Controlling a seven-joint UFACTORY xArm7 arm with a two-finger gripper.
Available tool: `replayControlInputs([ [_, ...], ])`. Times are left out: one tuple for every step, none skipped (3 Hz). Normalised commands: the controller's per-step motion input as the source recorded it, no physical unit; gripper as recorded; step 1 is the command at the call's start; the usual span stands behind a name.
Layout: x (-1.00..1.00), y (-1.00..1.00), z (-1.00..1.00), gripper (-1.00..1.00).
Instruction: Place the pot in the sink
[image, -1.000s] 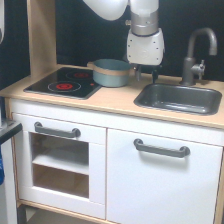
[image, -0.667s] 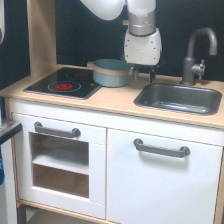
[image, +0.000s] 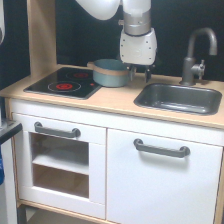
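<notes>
- The pot (image: 108, 72) sits on the wooden counter (image: 117, 100), at the right edge of the black stovetop (image: 65, 82), well short of the sink (image: 180, 97).
- The gripper (image: 139, 75) hangs just beside the pot, on the exterior view's right, above the counter between pot and sink.
- Its two dark fingers (image: 132, 74) stand apart, gripping nothing.
- A grey faucet (image: 196, 52) rises behind the sink.

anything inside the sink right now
The sink basin looks empty; its near inner wall is hidden by the rim. The pot sits outside it, beside the stovetop.
</notes>
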Motion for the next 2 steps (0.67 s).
replayControlInputs([
  [-0.28,-0.07,0.5,1.0],
  [-0.29,-0.06,0.48,1.0],
])
